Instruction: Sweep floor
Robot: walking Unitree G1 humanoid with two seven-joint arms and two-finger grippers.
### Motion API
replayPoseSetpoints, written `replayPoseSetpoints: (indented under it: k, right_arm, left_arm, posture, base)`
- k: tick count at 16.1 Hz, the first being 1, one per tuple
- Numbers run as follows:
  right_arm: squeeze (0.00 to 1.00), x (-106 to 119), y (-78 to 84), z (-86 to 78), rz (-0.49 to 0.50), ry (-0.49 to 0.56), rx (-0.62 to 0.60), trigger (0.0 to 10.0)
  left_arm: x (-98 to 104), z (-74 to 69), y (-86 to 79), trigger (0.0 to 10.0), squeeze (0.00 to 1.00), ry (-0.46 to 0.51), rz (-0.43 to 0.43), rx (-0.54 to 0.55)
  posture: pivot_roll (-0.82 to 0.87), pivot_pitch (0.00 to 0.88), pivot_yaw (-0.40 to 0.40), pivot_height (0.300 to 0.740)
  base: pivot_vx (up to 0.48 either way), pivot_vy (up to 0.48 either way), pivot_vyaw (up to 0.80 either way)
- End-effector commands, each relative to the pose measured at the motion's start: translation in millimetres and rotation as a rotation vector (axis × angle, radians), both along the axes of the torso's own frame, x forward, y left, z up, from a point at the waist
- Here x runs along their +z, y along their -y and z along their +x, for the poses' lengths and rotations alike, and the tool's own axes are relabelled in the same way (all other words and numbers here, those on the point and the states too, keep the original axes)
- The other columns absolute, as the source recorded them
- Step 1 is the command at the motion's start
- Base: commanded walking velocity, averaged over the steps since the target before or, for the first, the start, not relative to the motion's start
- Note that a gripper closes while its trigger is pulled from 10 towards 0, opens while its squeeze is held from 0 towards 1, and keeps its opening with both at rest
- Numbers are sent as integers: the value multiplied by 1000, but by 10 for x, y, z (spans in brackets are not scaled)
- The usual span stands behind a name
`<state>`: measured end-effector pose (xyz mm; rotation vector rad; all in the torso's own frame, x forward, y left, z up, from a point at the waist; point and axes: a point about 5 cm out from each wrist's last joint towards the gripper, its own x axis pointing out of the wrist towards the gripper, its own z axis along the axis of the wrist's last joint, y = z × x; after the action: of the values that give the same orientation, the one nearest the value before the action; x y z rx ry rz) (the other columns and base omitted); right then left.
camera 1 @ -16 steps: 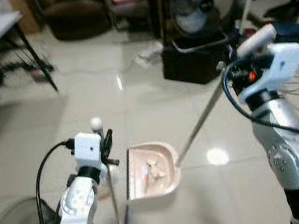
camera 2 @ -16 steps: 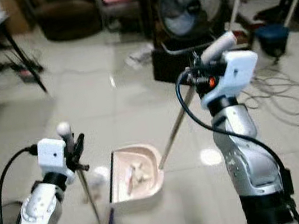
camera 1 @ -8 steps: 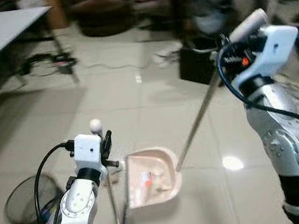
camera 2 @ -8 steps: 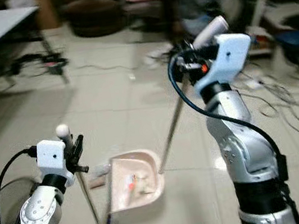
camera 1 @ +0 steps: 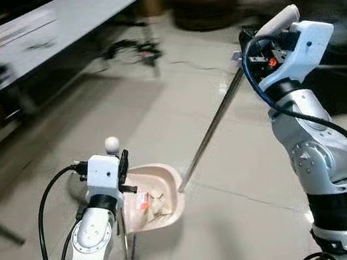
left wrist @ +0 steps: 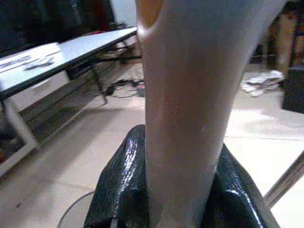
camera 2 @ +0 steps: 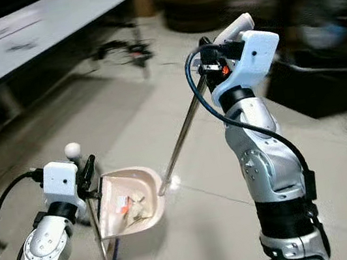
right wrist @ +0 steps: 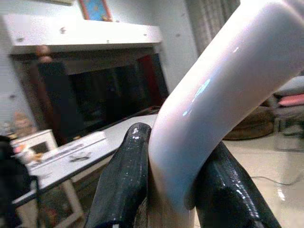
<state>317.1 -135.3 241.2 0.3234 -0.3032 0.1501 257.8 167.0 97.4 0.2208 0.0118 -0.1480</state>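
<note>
Left pincer [camera 1: 124,171]: at about 7 o'clock in the head views, nearest the robot; its black fingers [left wrist: 121,190] are clamped on the thin upright broom handle [camera 1: 124,237], just under the handle's white knob [camera 1: 111,142].
Broom: hangs straight down from the left pincer, with the shaft touching or just beside the dustpan's open edge; the brush end at 6 o'clock is blurred, so I cannot tell how it meets the floor.
Dustpan [camera 1: 153,204]: pink, near the middle of the view at 7 o'clock, just to the right of the broom, tipped so its inside faces the camera.
Sweepings [camera 1: 147,203]: a small heap of scraps, some pale and some reddish, lying inside the dustpan.
Dustpan pole [camera 1: 210,132]: a long metal rod rising from the pan's far corner toward 1 o'clock.
Right pincer [camera 2: 209,56]: at 1 o'clock, held high and closed around the white curved grip [right wrist: 213,104] at the pole's top.
Floor [camera 1: 235,186]: pale glossy tiles; the part near the pan looks free of litter, though blur hides fine dust.
Counter [camera 1: 46,34]: grey, far off at 11 o'clock, cables under it.
Progress: the gathering looks largely done, since litter is already in the pan; emptying the pan, and any unswept areas elsewhere, appear to remain.
</note>
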Motion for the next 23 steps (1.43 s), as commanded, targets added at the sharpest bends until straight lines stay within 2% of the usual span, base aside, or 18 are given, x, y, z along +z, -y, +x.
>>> replayPoseSetpoints:
  k: [1,6,13,18,23]
  right_arm:
    - [0,134,35,1,21,68,-34,10000]
    - [0,144,55,20,23,78,-58,10000]
    - [0,148,178,24,31,92,-127,10000]
    - [0,229,383,28,3,132,-220,10000]
    - [0,264,477,12,-32,145,-243,10000]
  left_arm:
    - [104,13,-1,10000,0,45,15,-6]
    - [109,16,-4,10000,0,47,22,-5]
    - [108,23,27,10000,0,48,35,-32]
    - [106,31,25,10000,0,48,41,-37]
    - [83,28,46,10000,0,39,41,-50]
  posture:
    - [-97,0,43,740]
    - [-97,0,45,740]
    - [-104,0,56,740]
    - [-106,0,62,740]
    - [-110,0,64,740]
  base:
    - [337,0,800]
    - [366,0,800]
    - [366,0,0]
    - [365,0,0]
    - [356,0,0]
